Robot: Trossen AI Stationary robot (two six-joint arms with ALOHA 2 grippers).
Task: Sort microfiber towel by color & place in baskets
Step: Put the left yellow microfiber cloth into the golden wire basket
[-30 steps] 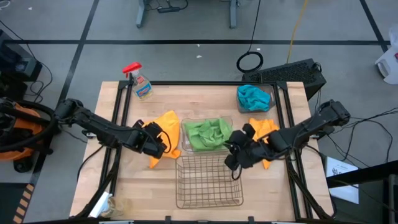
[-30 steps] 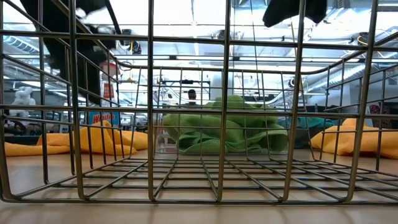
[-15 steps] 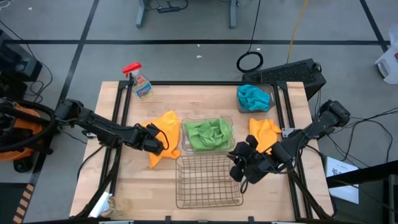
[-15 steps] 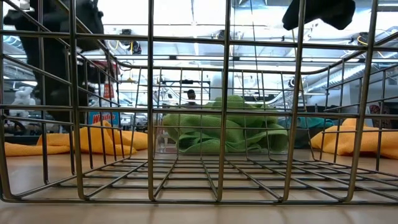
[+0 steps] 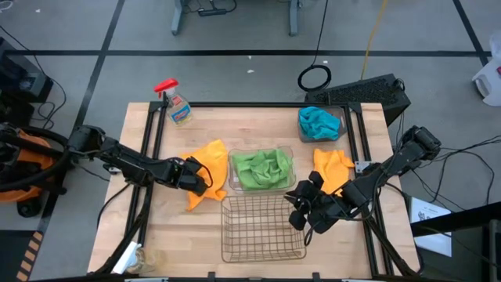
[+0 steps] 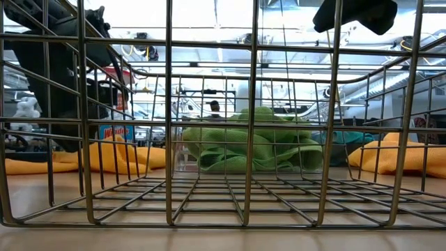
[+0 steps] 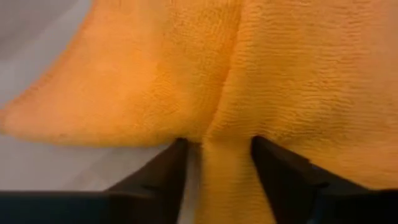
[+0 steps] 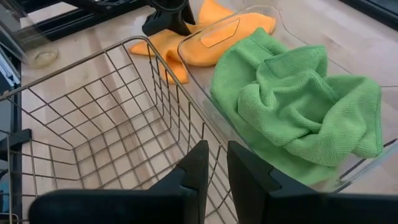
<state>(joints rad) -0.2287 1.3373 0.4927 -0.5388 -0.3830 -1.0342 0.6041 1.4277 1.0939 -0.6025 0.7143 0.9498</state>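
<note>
One yellow-orange towel (image 5: 210, 157) lies flat on the table, left of the clear basket (image 5: 229, 174), with my left gripper (image 5: 200, 178) down on its near part, closing on a fold. One lime green towel sits in that clear basket. A second yellow-orange towel (image 5: 332, 164) lies on the table to the right. A teal towel sits in the container at the far right. My right gripper (image 5: 299, 211) is shut and holds nothing, hovering over the right side of the copper wire basket (image 5: 264, 199). My left gripper has a raised fold of the yellow-orange towel (image 7: 227, 155) between its two fingers (image 7: 171, 168), coming from above and slanting from the table's left. The fold runs along the gap between the fingers. The rest of the towel lies spread on the table.
A spray bottle with a red trigger (image 5: 177, 106) stands at the far left. The wire basket (image 8: 106, 124) sits near the table's near edge, close under my right gripper (image 8: 216, 152). A black frame rail runs along each side of the table.
My left gripper has come down onto the yellow-orange towel. My right gripper has drawn back from beside the clear basket toward the near edge and a little to the right, and then held still.
</note>
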